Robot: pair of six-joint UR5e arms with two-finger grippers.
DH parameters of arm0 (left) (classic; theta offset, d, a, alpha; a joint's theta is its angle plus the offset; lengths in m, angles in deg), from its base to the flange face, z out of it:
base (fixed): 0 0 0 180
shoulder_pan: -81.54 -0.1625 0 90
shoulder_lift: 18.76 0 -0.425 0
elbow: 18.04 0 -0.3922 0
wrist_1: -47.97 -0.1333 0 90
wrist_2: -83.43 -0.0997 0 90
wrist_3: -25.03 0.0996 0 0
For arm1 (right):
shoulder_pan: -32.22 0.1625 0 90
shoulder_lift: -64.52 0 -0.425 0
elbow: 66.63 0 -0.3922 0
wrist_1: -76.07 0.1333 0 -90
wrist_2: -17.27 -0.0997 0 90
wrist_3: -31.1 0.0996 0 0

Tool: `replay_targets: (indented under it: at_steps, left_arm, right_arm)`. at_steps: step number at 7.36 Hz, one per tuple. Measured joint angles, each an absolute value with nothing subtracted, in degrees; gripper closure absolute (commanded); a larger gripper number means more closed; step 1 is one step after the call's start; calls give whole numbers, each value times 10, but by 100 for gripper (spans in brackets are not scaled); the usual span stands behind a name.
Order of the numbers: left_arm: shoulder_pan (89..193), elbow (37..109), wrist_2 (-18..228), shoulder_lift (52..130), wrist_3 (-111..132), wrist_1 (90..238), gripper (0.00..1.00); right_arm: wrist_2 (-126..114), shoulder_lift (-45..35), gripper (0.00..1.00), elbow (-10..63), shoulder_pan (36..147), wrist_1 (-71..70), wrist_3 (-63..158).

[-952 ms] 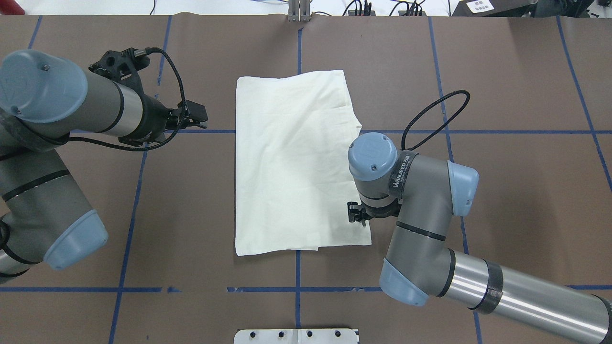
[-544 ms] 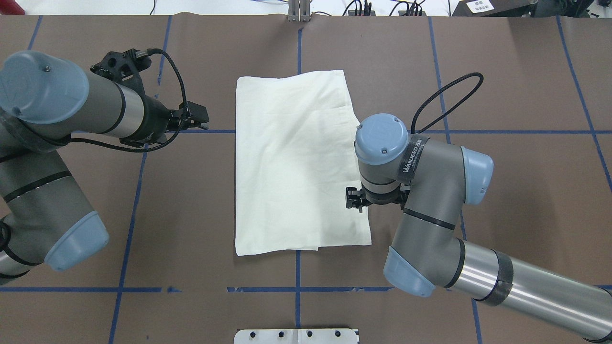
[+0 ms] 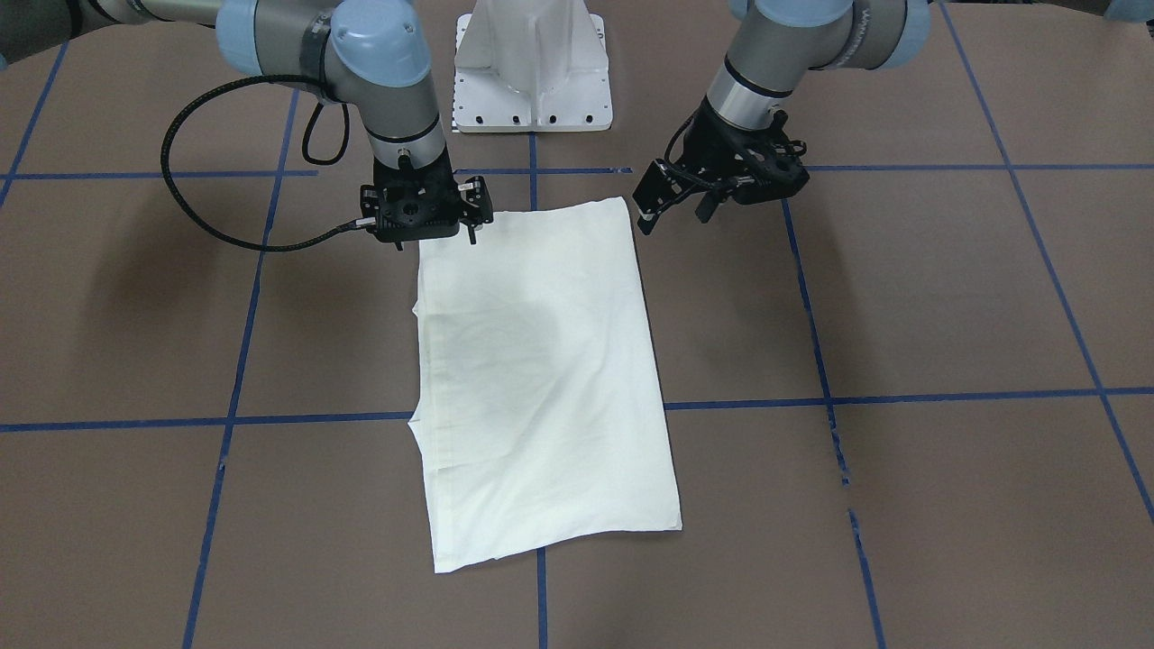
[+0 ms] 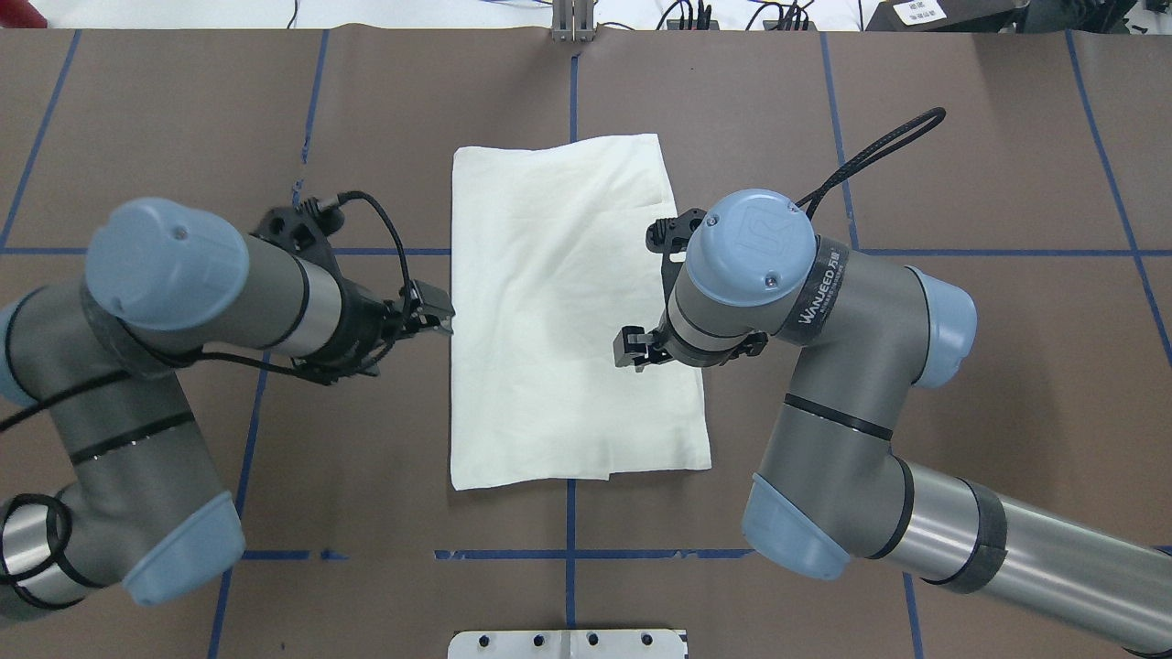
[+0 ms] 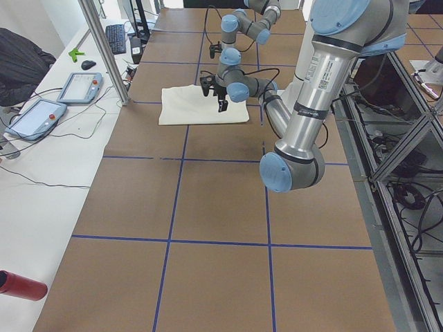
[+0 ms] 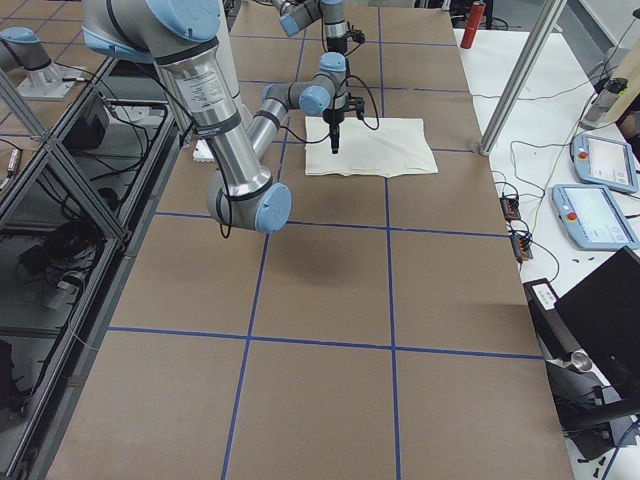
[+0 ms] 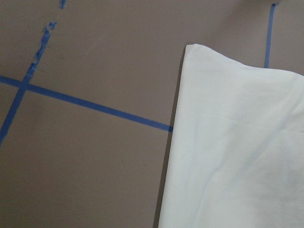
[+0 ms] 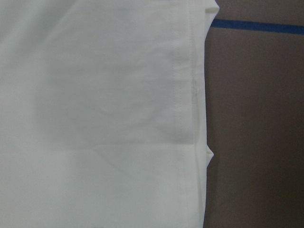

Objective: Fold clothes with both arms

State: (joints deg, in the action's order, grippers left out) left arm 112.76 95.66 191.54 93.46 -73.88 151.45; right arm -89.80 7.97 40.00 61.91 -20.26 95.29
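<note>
The clothes are a single cream shirt (image 4: 558,302), folded into a long rectangle with the plain side up and no print showing. It is the same shirt (image 3: 541,379) in the front-facing view. My left gripper (image 4: 438,313) hovers open just beside the middle of the shirt's left edge, holding nothing; it is the gripper (image 3: 674,212) on the right of the front-facing view. My right gripper (image 3: 434,236) hangs open above the shirt's right side, mostly hidden under its wrist in the overhead view. The left wrist view shows a shirt corner (image 7: 237,152), the right wrist view a hemmed edge (image 8: 95,118).
The brown table cover carries a grid of blue tape lines (image 4: 569,513). The white pedestal base (image 3: 532,63) stands at the robot's side of the table, close to the shirt's near end. Black cables (image 4: 870,151) loop off both wrists.
The left arm swung from the far left toward the robot, bringing its gripper up to the shirt's left edge. The right wrist moved farther along the shirt's right edge and turned.
</note>
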Motion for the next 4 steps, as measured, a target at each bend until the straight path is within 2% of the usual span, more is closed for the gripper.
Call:
replay_targets:
  at_steps: [4]
  left_arm:
    - [1008,964,1843,941,-907,1466,4]
  right_arm:
    - [-899,71,0,456,620,-196,970]
